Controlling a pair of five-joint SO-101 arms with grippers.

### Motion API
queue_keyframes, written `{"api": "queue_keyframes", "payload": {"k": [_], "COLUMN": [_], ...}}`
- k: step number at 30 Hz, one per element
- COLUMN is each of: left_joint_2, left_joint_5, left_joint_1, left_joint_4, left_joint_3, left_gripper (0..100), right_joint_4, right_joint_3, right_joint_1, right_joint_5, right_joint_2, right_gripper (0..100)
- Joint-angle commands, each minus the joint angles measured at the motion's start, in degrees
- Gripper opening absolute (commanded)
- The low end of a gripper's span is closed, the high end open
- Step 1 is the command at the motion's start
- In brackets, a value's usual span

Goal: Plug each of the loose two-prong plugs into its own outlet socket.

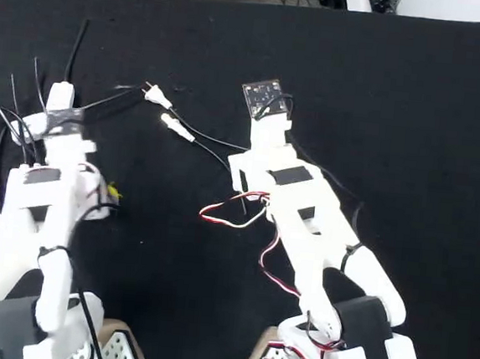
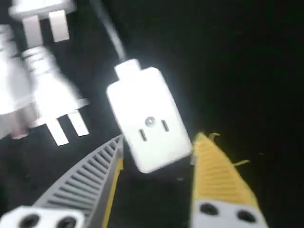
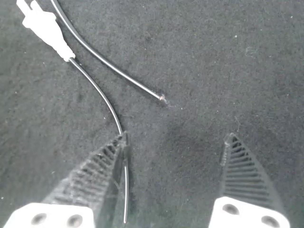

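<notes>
Socket, likely light, rigid and slick, lies between the closing jaws of the left gripper at the tabletop's left. Two plugs lie mid-tabletop on limp cords; hold the stiff body, not prongs. Right gripper, jaws apart, hovers nearby.

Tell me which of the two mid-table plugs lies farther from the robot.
The far plug, higher up in the high view, with its prongs pointing left. The near plug lies beside it, lower and slightly to the right.
</notes>
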Motion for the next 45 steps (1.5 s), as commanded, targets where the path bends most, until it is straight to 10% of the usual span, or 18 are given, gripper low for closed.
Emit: {"api": "queue_keyframes", "payload": {"k": [1, 13, 19, 30, 45], "left_joint_2": [-2.37, -2.55, -2.55, -2.46, -2.55], "left_joint_5": [0.62, 0.35, 0.79, 7.65, 7.56], "left_joint_1": [9.98, 25.01, 21.05, 3.21, 1.89], "left_joint_4": [-0.44, -0.18, 5.01, 9.41, 9.76], "left_joint_3": [-0.84, -4.35, -4.7, -11.74, -12.62], "left_gripper": [5, 8, 29, 26, 26], "right_joint_4": [-0.88, -0.88, -0.88, -1.23, -1.05], "right_joint_3": [-0.4, -0.31, -0.31, -0.48, -0.4], "right_joint_1": [1.49, 1.49, 1.41, 1.14, 1.05], "right_joint_5": [-0.26, -0.26, -0.26, -0.26, -0.26], "right_joint_2": [-2.77, -2.77, -2.77, -2.68, -2.33], "right_gripper": [30.0, 30.0, 30.0, 30.0, 30.0]}}
